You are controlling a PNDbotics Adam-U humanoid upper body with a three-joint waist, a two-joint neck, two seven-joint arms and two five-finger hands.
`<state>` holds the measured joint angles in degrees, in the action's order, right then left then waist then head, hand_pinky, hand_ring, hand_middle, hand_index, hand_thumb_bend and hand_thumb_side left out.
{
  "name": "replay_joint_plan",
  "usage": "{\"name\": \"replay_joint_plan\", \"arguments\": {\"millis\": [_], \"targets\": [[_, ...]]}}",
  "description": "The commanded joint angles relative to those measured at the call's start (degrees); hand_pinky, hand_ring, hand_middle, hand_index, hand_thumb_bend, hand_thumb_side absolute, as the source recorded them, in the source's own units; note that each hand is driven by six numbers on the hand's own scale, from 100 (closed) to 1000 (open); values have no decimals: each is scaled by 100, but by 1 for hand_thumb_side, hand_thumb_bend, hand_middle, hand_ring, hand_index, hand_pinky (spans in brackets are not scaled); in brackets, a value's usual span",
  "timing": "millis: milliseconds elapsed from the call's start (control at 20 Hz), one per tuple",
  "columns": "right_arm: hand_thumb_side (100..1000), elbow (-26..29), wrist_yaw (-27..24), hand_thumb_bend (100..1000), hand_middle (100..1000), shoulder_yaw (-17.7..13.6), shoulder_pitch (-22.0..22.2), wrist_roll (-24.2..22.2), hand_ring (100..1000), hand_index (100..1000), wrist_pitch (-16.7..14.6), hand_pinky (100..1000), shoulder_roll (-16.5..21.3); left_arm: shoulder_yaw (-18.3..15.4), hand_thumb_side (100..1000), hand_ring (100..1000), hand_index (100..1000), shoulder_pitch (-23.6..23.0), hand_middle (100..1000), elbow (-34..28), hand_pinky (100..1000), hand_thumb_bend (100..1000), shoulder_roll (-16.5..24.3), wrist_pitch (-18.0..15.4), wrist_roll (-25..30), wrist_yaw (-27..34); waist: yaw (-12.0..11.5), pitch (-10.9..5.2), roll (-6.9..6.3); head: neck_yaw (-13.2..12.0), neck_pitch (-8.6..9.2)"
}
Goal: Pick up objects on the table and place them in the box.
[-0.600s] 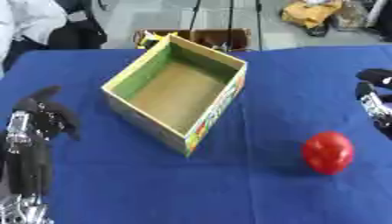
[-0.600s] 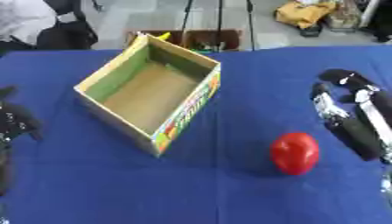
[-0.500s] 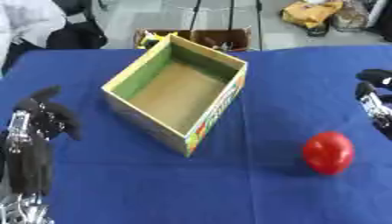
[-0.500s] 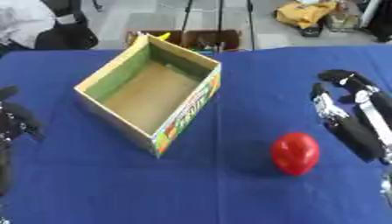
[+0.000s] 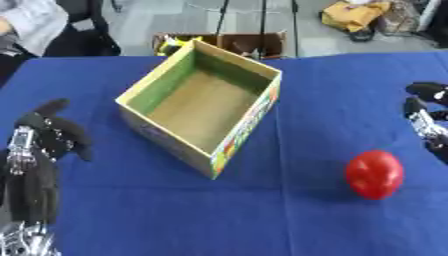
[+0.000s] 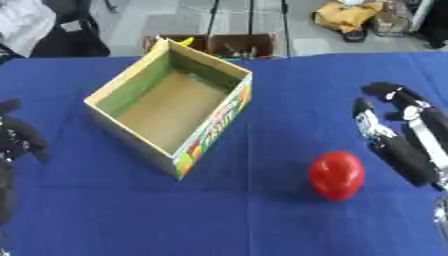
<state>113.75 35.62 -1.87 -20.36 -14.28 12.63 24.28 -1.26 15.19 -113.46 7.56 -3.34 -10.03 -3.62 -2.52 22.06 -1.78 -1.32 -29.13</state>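
A red, rounded object (image 6: 337,174) like a tomato lies on the blue table to the right of the box. The open cardboard box (image 5: 204,103) stands at the table's middle, turned askew, with green inner walls and nothing inside. My right hand (image 6: 398,135) hovers just right of the red object, fingers straight and spread, holding nothing. Low at the left edge my left hand (image 5: 39,150) hovers half-closed with its fingers curled, well away from the box.
The blue cloth (image 5: 262,220) covers the whole table. Beyond the far edge stand a brown crate (image 5: 245,42) with small items, a yellow bag (image 5: 354,14) on the floor and tripod legs. A person's sleeve (image 5: 31,22) shows at the top left.
My right hand has barely moved, staying beside the red object. The box, the red object and my left hand have kept their places.
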Motion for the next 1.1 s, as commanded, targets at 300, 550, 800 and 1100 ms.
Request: {"name": "replay_joint_plan", "arguments": {"millis": [300,550,800,1100], "targets": [[984,84,237,567,916,102,141,-821,906,922,-372,801,861,21,1000,440,778,46,443,-113,326,100,60,22,33,-30,-6,-138,57,25,22],[958,84,266,565,916,168,250,-1196,923,917,-483,795,1323,25,1000,439,775,43,442,-113,326,100,73,31,53,-28,-7,-155,80,27,28],[906,84,245,564,919,229,309,-1491,938,914,-459,793,1650,34,1000,438,774,43,441,-113,325,100,75,43,82,-31,-10,-155,94,31,37],[880,84,240,577,933,278,307,-1812,959,920,-282,794,1764,36,1000,435,771,44,439,-113,324,100,72,54,100,-28,-30,-150,89,41,45]]}}
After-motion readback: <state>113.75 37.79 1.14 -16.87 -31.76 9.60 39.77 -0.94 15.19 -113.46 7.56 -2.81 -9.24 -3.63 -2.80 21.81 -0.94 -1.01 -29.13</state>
